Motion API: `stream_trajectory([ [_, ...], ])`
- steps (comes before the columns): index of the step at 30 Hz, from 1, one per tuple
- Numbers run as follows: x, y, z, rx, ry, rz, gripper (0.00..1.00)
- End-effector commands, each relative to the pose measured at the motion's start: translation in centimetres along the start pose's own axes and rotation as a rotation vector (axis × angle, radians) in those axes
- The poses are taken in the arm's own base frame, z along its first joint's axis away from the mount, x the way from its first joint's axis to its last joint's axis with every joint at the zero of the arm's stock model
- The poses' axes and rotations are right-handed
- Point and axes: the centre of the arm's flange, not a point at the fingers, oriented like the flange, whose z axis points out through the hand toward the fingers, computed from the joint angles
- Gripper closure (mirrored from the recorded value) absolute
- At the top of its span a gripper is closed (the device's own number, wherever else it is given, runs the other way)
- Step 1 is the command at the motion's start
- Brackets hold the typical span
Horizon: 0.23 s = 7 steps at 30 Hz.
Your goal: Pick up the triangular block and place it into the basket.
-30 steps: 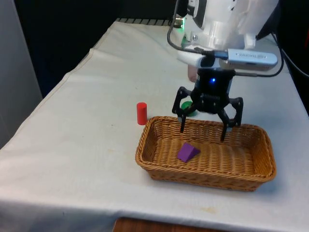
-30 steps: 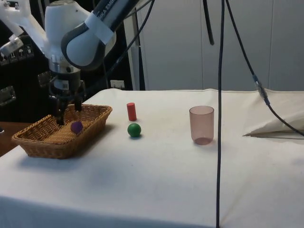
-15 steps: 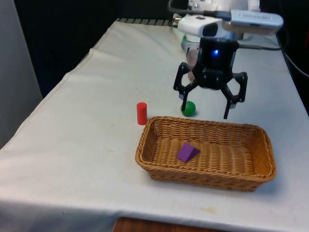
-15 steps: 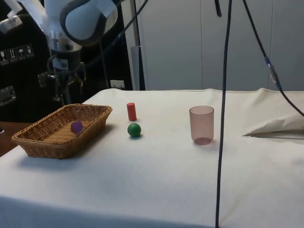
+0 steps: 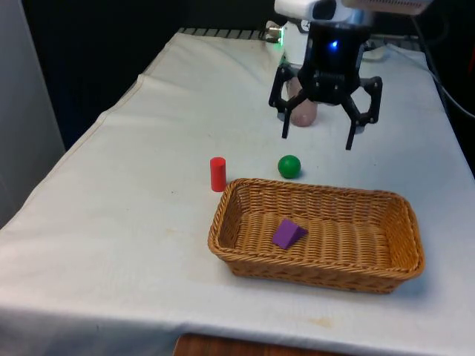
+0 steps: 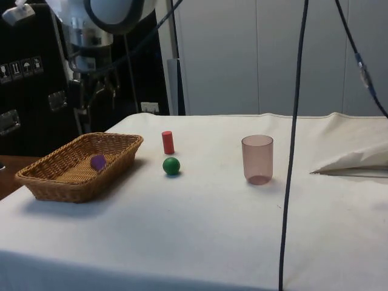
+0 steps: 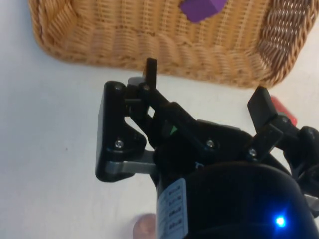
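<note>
Basket [image 5: 404, 256]: sits near the counter's [image 5: 133, 222] front edge.
Purple triangular block [image 5: 289, 233]: lies inside the basket, on its woven floor.
Red cylinder [image 5: 217, 174]: stands upright just behind the basket.
Green ball [image 5: 289, 166]: rests beside the cylinder.
Tool [image 5: 319, 136]: hangs high above the basket, fingers spread apart, holding nothing.
Cup [image 6: 257, 159]: stands farther back.
</note>
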Motion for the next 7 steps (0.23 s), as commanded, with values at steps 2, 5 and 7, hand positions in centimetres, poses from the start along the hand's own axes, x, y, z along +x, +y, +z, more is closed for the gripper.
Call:
stream_trajectory([
  [2, -1.0, 0.1, -0.5, 0.007, 0.0, 0.001, 0.0],
  [5, -1.8, 0.3, -0.7, 0.009, -0.006, 0.002, 0.0],
  [7, -1.7, 0.3, -0.6, 0.006, -0.017, 0.001, 0.0],
])
